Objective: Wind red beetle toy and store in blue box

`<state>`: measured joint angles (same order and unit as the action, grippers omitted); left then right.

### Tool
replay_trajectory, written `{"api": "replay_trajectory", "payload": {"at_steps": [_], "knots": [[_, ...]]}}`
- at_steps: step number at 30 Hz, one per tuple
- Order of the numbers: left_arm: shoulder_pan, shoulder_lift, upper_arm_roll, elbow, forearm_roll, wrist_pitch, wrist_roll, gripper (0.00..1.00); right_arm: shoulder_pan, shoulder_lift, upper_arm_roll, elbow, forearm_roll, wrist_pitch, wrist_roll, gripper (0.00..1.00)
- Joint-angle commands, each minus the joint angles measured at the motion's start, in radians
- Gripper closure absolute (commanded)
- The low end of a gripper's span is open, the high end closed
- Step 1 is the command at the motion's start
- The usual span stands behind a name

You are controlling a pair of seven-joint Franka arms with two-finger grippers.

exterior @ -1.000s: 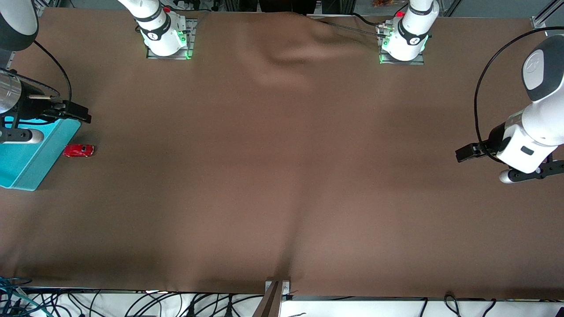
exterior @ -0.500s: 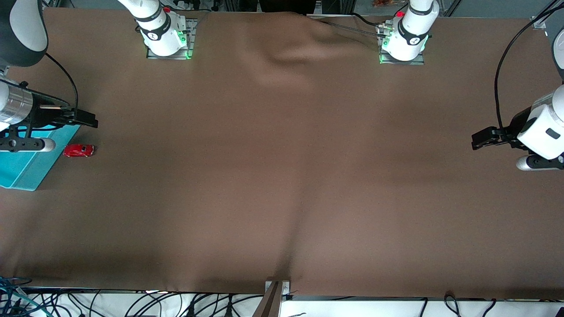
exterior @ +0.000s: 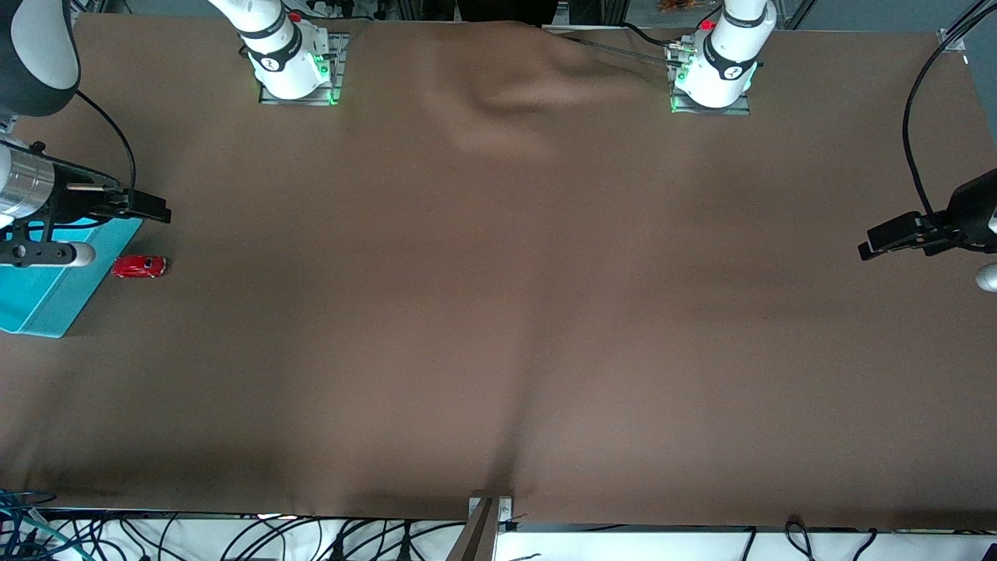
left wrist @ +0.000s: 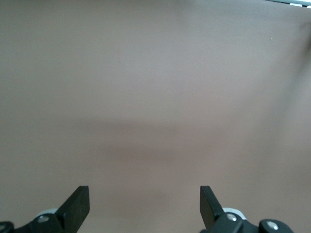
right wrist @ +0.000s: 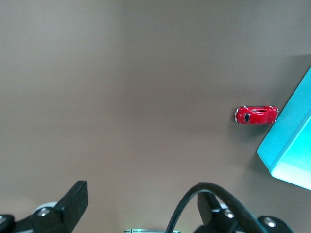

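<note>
Red beetle toy (exterior: 139,266) beside blue box (exterior: 39,292), under right gripper (exterior: 148,209)

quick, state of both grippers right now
left gripper: open, empty, over bare table.
right gripper: open, empty, near the red beetle toy and blue box.

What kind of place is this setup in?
Probably a robotics lab: two arms bolted to a table draped in brown cloth, loose cables along its edge, and only a red beetle toy beside a blue box.

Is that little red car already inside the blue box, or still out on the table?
Out. The red beetle toy sits on its wheels on the brown table, right beside the blue box; neither end effector holds it.
</note>
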<state>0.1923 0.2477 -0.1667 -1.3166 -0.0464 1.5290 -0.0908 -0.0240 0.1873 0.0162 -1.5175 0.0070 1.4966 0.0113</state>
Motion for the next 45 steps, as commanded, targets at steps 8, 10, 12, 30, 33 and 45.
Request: {"api": "replay_trajectory", "payload": {"at_steps": [8, 10, 12, 30, 33, 45], "knots": [[0.007, -0.028, 0.001, 0.010, -0.023, -0.073, 0.019, 0.00, -0.005, 0.000, -0.012, 0.014, 0.016, -0.029, 0.006, 0.00], [0.007, -0.028, -0.005, 0.010, -0.023, -0.079, 0.019, 0.00, -0.005, 0.004, -0.012, 0.008, 0.018, -0.030, 0.009, 0.00], [0.006, -0.028, -0.008, 0.013, -0.021, -0.095, 0.017, 0.00, -0.007, 0.005, -0.012, -0.009, 0.010, -0.019, 0.010, 0.00], [-0.198, -0.077, 0.180, 0.004, -0.026, -0.127, 0.028, 0.00, -0.036, 0.008, -0.019, -0.079, 0.015, 0.028, 0.049, 0.00], [-0.217, -0.079, 0.190, 0.001, -0.026, -0.132, 0.028, 0.00, -0.036, 0.008, -0.028, -0.090, 0.015, 0.050, 0.088, 0.00], [-0.300, -0.090, 0.268, -0.004, -0.026, -0.132, 0.023, 0.00, -0.036, 0.006, -0.059, -0.142, -0.013, 0.162, 0.337, 0.00]]}}
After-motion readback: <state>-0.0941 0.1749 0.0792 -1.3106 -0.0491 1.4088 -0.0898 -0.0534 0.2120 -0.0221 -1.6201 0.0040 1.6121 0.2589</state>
